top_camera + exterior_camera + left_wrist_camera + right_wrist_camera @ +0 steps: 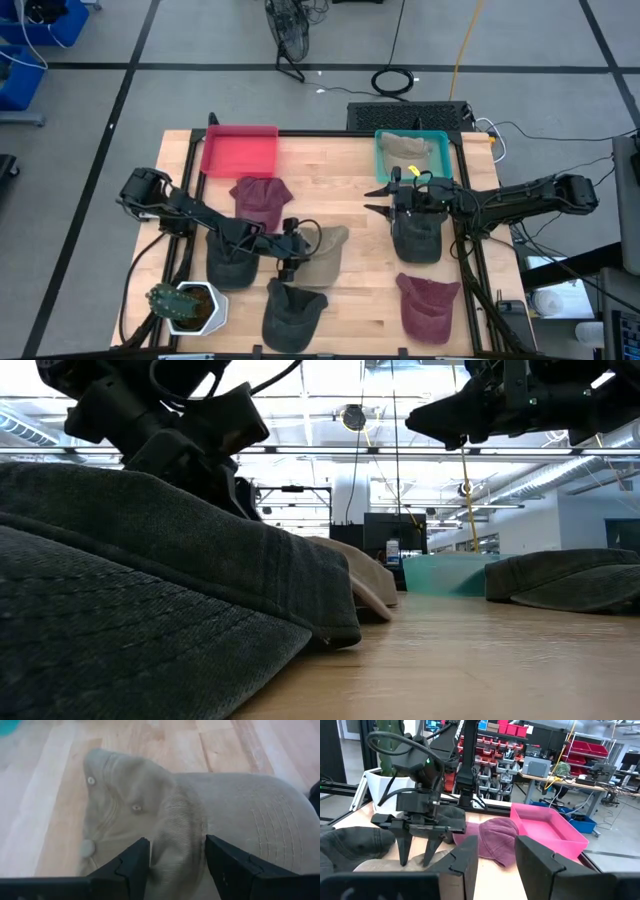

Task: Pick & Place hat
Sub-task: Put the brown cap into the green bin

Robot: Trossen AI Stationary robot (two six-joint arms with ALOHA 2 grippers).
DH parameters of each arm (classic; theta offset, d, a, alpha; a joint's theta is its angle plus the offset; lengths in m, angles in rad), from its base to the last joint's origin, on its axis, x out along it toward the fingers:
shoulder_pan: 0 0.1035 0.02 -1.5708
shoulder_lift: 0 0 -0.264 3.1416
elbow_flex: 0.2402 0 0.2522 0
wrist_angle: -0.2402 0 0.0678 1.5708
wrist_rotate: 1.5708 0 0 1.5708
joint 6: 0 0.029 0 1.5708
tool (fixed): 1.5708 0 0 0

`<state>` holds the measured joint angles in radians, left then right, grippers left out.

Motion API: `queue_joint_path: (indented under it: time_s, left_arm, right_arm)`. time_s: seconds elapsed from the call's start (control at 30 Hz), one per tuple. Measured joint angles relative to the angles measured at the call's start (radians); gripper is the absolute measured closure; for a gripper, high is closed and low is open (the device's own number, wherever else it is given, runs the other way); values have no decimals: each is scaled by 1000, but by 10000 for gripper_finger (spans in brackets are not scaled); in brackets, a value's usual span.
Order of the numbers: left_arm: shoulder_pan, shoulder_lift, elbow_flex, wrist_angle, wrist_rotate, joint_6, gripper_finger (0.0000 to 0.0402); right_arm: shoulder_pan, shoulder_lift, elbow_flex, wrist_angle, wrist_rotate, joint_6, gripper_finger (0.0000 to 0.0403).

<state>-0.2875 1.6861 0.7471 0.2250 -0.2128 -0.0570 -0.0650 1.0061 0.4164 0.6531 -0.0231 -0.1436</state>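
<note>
Maroon cap [262, 199] lies beside pink tray [240, 150].

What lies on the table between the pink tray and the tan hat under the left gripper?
In the high view, a maroon hat lies between the pink tray and the tan hat. The left gripper straddles the tan hat, fingers open.

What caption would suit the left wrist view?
Left gripper, open, straddling a fold of the tan cap on the wooden table.
</note>
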Motion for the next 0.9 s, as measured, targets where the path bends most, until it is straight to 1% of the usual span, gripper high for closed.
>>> queue_joint_path:
  time_s: [0.07,0.17,0.47,0.53,0.7,0.77,0.9]
  left_arm:
    - [1,1,-1,14,0,39,230]
    - [10,1,-1,16,1,55,264]
    - [65,0,-1,19,3,78,386]
    - [80,0,-1,20,4,81,394]
    - [107,0,-2,40,3,122,373]
    - [115,0,-2,60,2,152,372]
    - [128,0,-2,138,3,226,390]
  right_arm:
    - [0,0,0,-5,0,1,289]
    - [0,0,0,-24,0,23,289]
    - [0,0,0,-104,-2,87,289]
    - [0,0,0,-117,-3,104,289]
    - [0,0,0,-127,-4,137,289]
    - [0,0,0,-145,-4,158,289]
    - [1,0,0,-195,-4,192,289]
